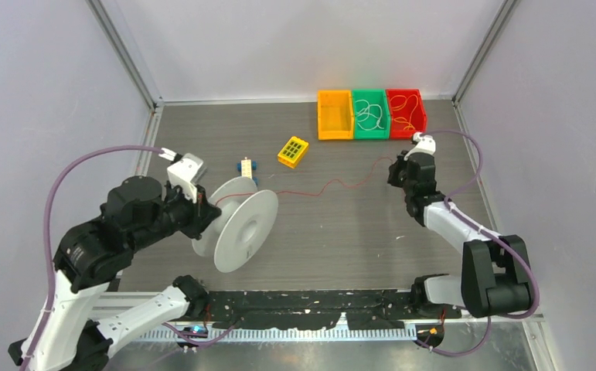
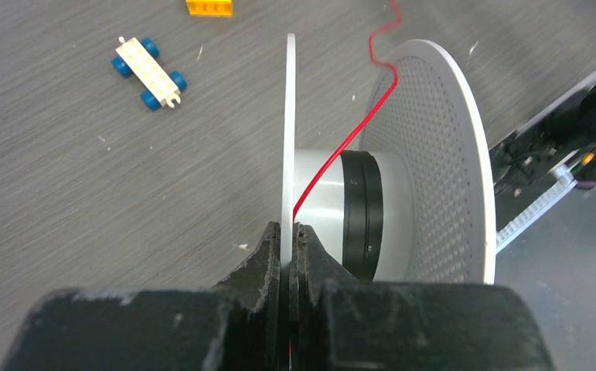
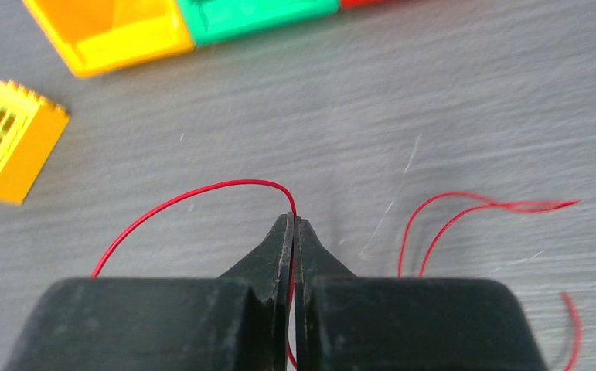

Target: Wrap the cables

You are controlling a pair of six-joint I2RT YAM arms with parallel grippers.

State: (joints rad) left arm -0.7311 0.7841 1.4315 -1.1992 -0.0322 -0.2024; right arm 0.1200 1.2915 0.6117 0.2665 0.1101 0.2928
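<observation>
1. A thin red wire runs in a loose wavy line across the grey desk, from the white spool on the left to the right end effector. More red wire lies in slack loops just beside that end effector.
2. At the spool, the wire drops between the two flanges to the hub and ends at the left end effector.
3. Risk: the wire is slack, so it would likely coil loosely or climb over a flange when the spool turns.
4. Risk: a hard pull from the right could drag the wire off the hub or tip the spool, which is held only by a thin flange edge.
5. Risk: the wire is thread-like and could slip out of the right pinch.
6. The left end effector is closed narrow on the rim of the near flange. Whether it also pinches the wire end cannot be told. The left arm reaches in high from the left.
7. The right end effector is closed tight, holding the wire. The right arm stretches forward toward the red bin, with its wrist low over the desk.
</observation>
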